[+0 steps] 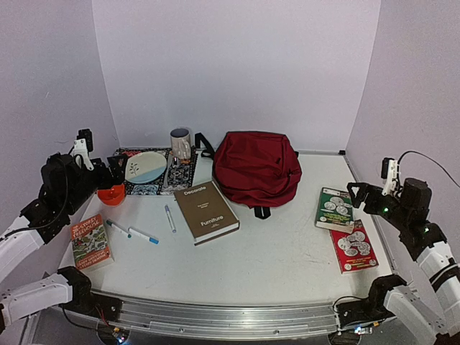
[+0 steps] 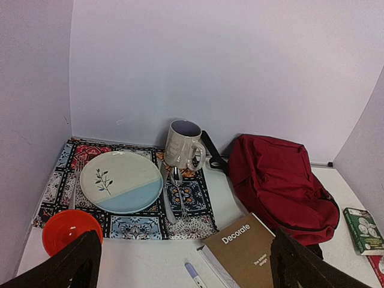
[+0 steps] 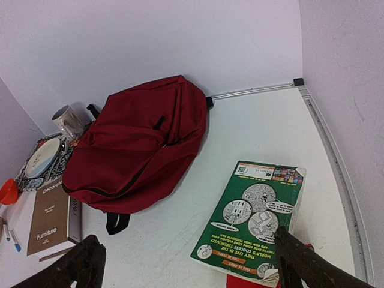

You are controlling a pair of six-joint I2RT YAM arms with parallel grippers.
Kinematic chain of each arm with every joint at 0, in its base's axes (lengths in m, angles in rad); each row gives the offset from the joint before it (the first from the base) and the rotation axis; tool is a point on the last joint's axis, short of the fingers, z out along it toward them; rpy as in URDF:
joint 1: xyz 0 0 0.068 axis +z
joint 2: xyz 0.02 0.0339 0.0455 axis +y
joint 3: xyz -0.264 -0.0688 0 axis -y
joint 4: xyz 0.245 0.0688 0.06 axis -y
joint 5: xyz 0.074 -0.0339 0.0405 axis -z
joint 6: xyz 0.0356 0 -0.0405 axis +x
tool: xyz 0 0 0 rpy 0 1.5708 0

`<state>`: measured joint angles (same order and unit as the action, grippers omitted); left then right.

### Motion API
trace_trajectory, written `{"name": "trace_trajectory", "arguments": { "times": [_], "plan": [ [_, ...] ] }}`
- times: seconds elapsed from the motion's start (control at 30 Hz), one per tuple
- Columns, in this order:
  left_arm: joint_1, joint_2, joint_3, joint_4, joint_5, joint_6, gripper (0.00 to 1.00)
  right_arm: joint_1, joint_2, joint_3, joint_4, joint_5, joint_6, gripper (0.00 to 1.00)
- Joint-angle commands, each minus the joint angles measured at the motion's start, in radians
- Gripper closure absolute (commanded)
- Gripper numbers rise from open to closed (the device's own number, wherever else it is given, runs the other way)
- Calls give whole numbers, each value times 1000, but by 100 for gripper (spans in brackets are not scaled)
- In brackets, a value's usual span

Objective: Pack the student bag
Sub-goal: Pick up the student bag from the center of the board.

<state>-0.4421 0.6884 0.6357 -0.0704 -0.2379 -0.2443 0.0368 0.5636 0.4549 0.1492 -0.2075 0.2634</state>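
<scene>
The dark red student bag [image 1: 256, 167] lies closed at the back middle of the table; it also shows in the left wrist view [image 2: 277, 186] and the right wrist view [image 3: 137, 146]. A brown "Decorate" book [image 1: 205, 212] lies in front of it. A green book [image 1: 335, 208] and a red book [image 1: 353, 246] lie at the right. An orange-and-green book [image 1: 89, 241] lies at the front left. Three pens [image 1: 142, 235] lie between. My left gripper [image 1: 117, 169] is open and empty, raised at the left. My right gripper [image 1: 357, 196] is open and empty above the green book [image 3: 254, 218].
A patterned placemat [image 1: 162, 175] at the back left carries a plate [image 1: 145, 166], a mug [image 1: 180, 143] and cutlery [image 2: 174, 195]. An orange bowl [image 1: 111, 194] sits by its front left corner. White walls enclose the table on three sides.
</scene>
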Motion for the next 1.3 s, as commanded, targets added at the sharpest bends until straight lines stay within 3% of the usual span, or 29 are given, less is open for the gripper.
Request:
{"name": "trace_trajectory", "arguments": {
  "times": [0.0,0.27,0.53,0.77,1.0,1.27],
  "plan": [
    [10,2,54,19,11,-7,0,-3,9,6,35,-28,14,2],
    [31,-3,59,14,121,43,0,25,139,0,170,-104,88,2],
    [43,3,86,-32,123,59,1,255,394,126,229,95,92,2],
    [42,20,106,-55,172,43,0,335,607,239,281,191,178,2],
    [6,9,124,-90,156,61,1,385,914,478,185,319,311,2],
    [-146,61,124,-103,88,95,1,390,1263,789,52,413,410,6]
  ]
}}
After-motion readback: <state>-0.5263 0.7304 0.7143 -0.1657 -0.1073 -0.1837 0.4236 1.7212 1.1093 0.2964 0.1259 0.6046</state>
